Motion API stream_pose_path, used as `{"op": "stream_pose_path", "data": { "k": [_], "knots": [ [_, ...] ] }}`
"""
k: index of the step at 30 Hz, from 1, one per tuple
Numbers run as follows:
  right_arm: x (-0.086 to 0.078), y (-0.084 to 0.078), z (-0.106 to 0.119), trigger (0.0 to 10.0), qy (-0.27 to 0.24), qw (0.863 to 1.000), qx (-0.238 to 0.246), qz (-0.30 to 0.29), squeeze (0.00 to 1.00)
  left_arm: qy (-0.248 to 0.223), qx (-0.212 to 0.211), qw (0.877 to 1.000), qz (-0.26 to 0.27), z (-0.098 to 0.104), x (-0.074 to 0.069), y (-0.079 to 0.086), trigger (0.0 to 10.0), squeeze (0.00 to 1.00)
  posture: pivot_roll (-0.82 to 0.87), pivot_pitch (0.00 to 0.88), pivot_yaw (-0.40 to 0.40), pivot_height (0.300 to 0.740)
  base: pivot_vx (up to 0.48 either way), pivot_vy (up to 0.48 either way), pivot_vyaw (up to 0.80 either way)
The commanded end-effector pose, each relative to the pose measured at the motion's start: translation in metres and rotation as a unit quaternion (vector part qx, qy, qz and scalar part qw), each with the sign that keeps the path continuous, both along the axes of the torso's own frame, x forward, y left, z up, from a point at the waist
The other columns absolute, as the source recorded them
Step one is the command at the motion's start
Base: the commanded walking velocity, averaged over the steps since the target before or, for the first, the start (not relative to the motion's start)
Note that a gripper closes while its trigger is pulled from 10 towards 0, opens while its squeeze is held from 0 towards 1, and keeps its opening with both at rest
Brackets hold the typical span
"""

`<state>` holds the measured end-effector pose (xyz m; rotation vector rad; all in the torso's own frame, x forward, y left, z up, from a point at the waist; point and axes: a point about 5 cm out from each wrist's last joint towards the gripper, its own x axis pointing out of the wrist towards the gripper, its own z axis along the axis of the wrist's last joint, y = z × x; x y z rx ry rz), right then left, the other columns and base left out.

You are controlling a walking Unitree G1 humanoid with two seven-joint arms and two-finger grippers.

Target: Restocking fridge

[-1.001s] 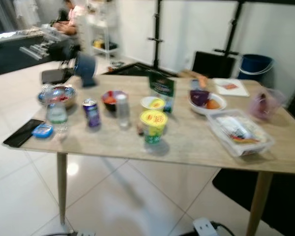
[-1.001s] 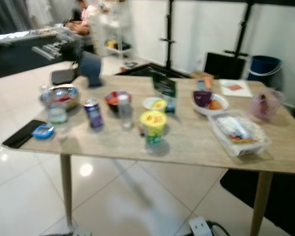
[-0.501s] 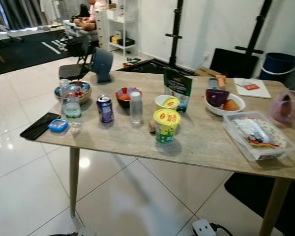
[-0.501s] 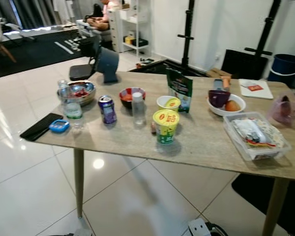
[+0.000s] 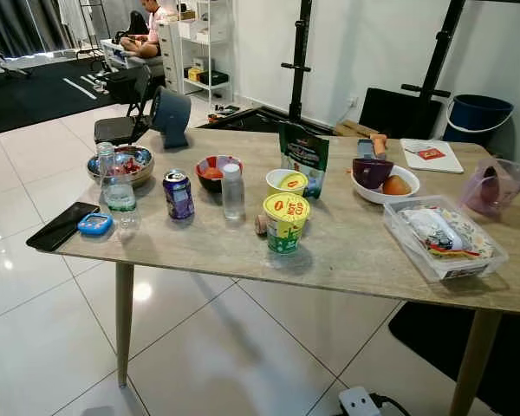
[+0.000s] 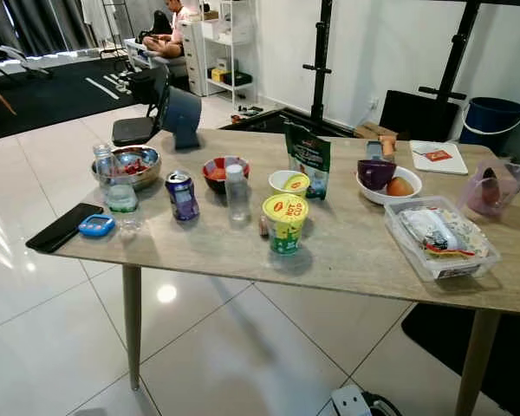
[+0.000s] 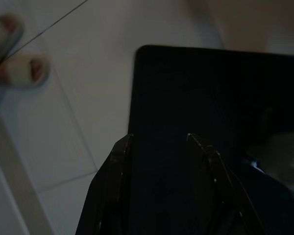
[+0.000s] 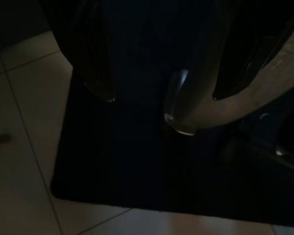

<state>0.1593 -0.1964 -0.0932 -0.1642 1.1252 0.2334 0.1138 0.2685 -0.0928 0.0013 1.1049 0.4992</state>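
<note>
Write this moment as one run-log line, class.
phase: facing table | left gripper: moving, open | right gripper: idle, open | nearest item: yellow cup

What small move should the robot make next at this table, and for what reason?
Probably step closer to the table. The purple can, the small clear bottle and the yellow cup stand some way ahead, and no item is held yet. The left gripper and the right gripper hang low over a dark mat on the floor, fingers apart.

Head stereo pair looks forward-down at same table (image 5: 347,251), mid-distance; wrist cameras face floor mat (image 8: 137,171), close.
</note>
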Motion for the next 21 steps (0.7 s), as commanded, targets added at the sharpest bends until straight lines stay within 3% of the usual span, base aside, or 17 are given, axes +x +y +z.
{"op": "stream_pose_path", "data": {
  "k": [1,3,4,9,10,12,14,17,19,20,21],
  "knots": [
    [0.002,0.001,0.001,10.0,-0.002,1.000,0.000,-0.004,0.00,-0.022,0.034,0.998,0.051,0.010,0.001,0.025,10.0,0.00,-0.02,0.000,0.006,0.740,0.000,0.000,0.00],
    [0.002,0.001,0.001,10.0,-0.001,1.000,0.000,-0.004,0.00,-0.050,0.063,0.991,0.107,0.022,0.002,0.049,10.0,0.00,-0.02,0.000,0.006,0.740,0.000,0.000,0.00],
    [0.002,0.001,0.001,10.0,-0.001,1.000,0.000,-0.004,0.00,-0.050,0.063,0.991,0.107,0.022,0.002,0.049,10.0,0.00,-0.02,0.000,0.006,0.740,0.000,0.000,0.00],
    [0.002,0.001,0.000,10.0,0.000,1.000,0.001,-0.005,0.00,-0.117,0.152,0.968,0.160,0.063,0.018,0.105,10.0,0.00,-0.01,0.000,0.011,0.740,0.000,0.000,0.00],
    [0.002,0.001,0.000,10.0,0.000,1.000,0.001,-0.005,0.00,-0.117,0.152,0.968,0.160,0.063,0.018,0.105,10.0,0.00,-0.01,0.000,0.011,0.740,0.000,0.000,0.00],
    [0.002,0.002,0.000,10.0,0.000,1.000,0.002,-0.005,0.00,-0.151,0.185,0.956,0.171,0.082,0.029,0.122,10.0,0.00,-0.01,0.000,0.014,0.740,0.000,0.000,0.00],
    [0.002,0.002,0.000,10.0,0.000,1.000,0.002,-0.005,0.00,-0.151,0.185,0.956,0.171,0.082,0.029,0.122,10.0,0.00,-0.01,0.000,0.014,0.740,0.000,0.000,0.00],
    [0.002,0.003,0.000,10.0,0.000,1.000,0.004,-0.005,0.00,-0.241,0.233,0.928,0.165,0.121,0.064,0.140,10.0,0.00,-0.01,0.000,0.014,0.740,0.000,0.000,0.00],
    [0.002,0.003,0.000,10.0,0.000,1.000,0.004,-0.005,0.00,-0.241,0.233,0.928,0.165,0.121,0.064,0.140,10.0,0.00,-0.01,0.000,0.014,0.740,0.000,0.000,0.00],
    [0.002,0.004,0.000,10.0,-0.001,1.000,0.005,-0.005,0.00,-0.314,0.257,0.905,0.131,0.152,0.097,0.141,10.0,0.00,-0.01,0.000,0.012,0.740,0.000,0.000,0.00],
    [0.002,0.004,0.000,10.0,-0.001,1.000,0.005,-0.005,0.00,-0.335,0.266,0.896,0.119,0.163,0.107,0.140,10.0,0.00,-0.01,0.000,0.012,0.740,0.000,0.000,0.00]
  ]
}}
